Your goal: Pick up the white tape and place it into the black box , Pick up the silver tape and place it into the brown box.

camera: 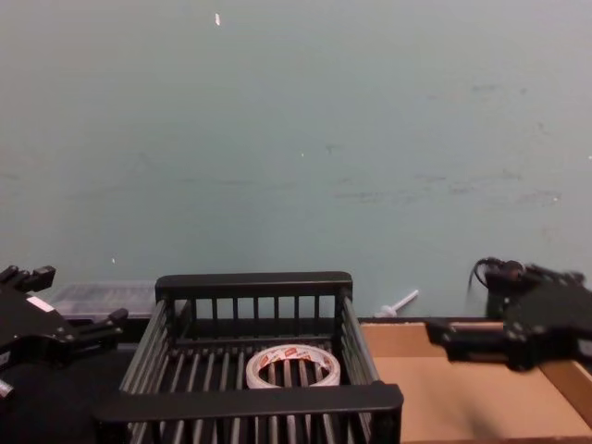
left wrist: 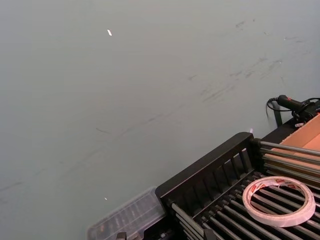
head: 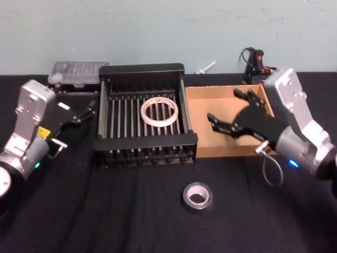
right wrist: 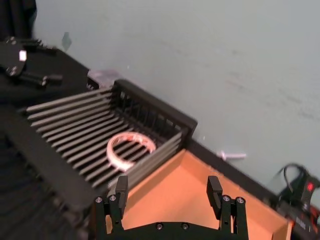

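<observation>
Currently, the right gripper [head: 227,107], black with its two fingers spread wide apart and nothing between them, hovers above the shallow brown cardboard box [head: 202,121], over its middle and near-right part. In the right wrist view the same gripper [right wrist: 171,192] shows its fingers parted over the box's plain cardboard floor [right wrist: 175,197].

Just to this gripper's left sits the black plastic crate with slatted bars and thick rims [head: 143,144], touching the cardboard box along one side. Inside the crate, lying flat on the bars, is the whitish roll of tape with a wide hole and red print on its inner core [head: 159,111]; the chest view shows it [camera: 294,367] towards the crate's back half.

Nearer the robot than the right gripper, and a little to its left, the thick silver-grey roll of duct tape [head: 197,196] lies flat on the black-covered table [head: 131,211], apart from both boxes.

The left gripper [head: 79,115] is held beside the crate's left wall, fingers wide apart and holding nothing.
</observation>
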Tool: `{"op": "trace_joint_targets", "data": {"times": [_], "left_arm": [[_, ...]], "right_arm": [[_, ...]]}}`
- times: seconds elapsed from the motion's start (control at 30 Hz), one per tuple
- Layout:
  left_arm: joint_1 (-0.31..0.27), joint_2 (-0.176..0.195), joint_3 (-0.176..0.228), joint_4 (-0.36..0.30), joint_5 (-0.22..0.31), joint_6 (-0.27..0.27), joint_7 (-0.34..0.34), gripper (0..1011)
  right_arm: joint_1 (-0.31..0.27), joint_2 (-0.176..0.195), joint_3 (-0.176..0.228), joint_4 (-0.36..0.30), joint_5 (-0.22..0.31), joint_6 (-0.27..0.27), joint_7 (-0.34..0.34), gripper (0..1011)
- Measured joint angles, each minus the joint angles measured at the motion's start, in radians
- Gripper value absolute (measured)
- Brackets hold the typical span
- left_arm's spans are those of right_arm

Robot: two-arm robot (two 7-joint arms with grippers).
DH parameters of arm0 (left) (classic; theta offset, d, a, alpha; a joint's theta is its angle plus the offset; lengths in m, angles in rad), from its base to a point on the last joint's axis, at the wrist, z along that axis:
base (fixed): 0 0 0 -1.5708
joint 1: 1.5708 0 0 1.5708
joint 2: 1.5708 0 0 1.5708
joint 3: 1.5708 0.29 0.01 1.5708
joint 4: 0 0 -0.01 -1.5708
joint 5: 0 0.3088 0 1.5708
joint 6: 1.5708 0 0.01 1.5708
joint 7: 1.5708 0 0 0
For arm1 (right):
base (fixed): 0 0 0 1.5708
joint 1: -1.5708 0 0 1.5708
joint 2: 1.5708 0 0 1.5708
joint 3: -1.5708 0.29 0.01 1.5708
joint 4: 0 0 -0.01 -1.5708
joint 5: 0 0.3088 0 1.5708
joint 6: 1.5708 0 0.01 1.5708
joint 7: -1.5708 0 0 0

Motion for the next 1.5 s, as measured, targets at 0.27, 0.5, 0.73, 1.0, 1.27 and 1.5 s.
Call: {"op": "trace_joint_targets", "data": {"times": [0.27, 0.5, 0.73, 1.0, 1.27, 1.5], "left_arm": [[0.000, 0.000, 0.000, 0.000, 0.000, 0.000, 0.000, 1001], [0.000, 0.000, 0.000, 0.000, 0.000, 0.000, 0.000, 1001], [0.000, 0.000, 0.000, 0.000, 0.000, 0.000, 0.000, 1001], [0.000, 0.000, 0.000, 0.000, 0.000, 0.000, 0.000, 1001], [0.000, 0.000, 0.000, 0.000, 0.000, 0.000, 0.000, 1001], [0.000, 0.000, 0.000, 0.000, 0.000, 0.000, 0.000, 1002]], "right_arm": [[-0.093, 0.055, 0.012, -0.078, 0.032, 0.053, 0.015, 1002], [-0.132, 0.082, -0.002, -0.113, 0.050, 0.110, 0.027, 1002], [-0.131, 0.095, -0.036, -0.127, 0.057, 0.185, 0.042, 1002], [-0.094, 0.101, -0.089, -0.121, 0.054, 0.267, 0.063, 1002], [-0.064, 0.108, -0.129, -0.116, 0.045, 0.308, 0.082, 1002], [-0.044, 0.114, -0.161, -0.110, 0.033, 0.327, 0.096, 1002]]}}
